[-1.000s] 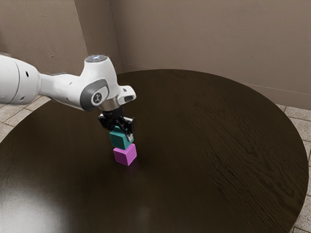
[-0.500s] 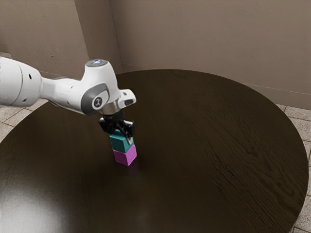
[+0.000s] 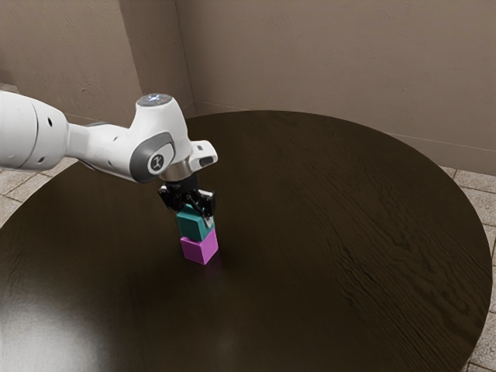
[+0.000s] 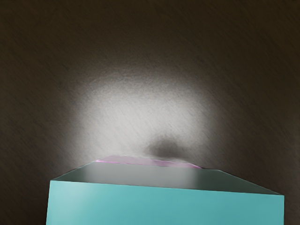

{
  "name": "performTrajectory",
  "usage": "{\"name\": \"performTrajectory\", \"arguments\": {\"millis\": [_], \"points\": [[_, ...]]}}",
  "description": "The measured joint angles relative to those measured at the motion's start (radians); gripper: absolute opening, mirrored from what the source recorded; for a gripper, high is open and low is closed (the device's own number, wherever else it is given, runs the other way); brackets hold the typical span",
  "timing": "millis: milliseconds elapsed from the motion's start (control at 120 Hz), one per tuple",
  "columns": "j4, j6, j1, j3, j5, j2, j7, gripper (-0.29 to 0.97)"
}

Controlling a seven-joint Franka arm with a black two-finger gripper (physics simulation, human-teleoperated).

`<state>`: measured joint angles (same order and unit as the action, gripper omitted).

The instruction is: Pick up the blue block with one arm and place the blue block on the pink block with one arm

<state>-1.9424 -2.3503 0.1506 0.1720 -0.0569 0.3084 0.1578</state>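
The blue block (image 3: 192, 225), teal in colour, sits squarely on top of the pink block (image 3: 199, 250) near the middle of the dark round table (image 3: 333, 232). My gripper (image 3: 191, 209) comes down from above and is shut on the blue block's upper part, one black finger on each side. In the wrist view the blue block (image 4: 164, 204) looms just under the hand, with a thin strip of the pink block (image 4: 140, 161) showing past its far edge.
The white arm (image 3: 93, 147) reaches in from the exterior view's left. Beige walls (image 3: 349, 62) meet in a corner behind the table, and tiled floor (image 3: 477, 186) shows past its rim.
My hand has lowered the blue block from just above the pink block until it rests on top of it. Over the last half second almost nothing has moved.
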Motion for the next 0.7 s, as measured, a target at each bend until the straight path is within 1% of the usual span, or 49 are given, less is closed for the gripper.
{"name": "performTrajectory", "arguments": {"millis": [342,700], "points": [[0.014,-0.007,-0.001,0.0,0.0,0.02,0.0,0.32],[-0.003,-0.006,-0.002,0.0,0.001,0.009,0.003,0.32]]}}
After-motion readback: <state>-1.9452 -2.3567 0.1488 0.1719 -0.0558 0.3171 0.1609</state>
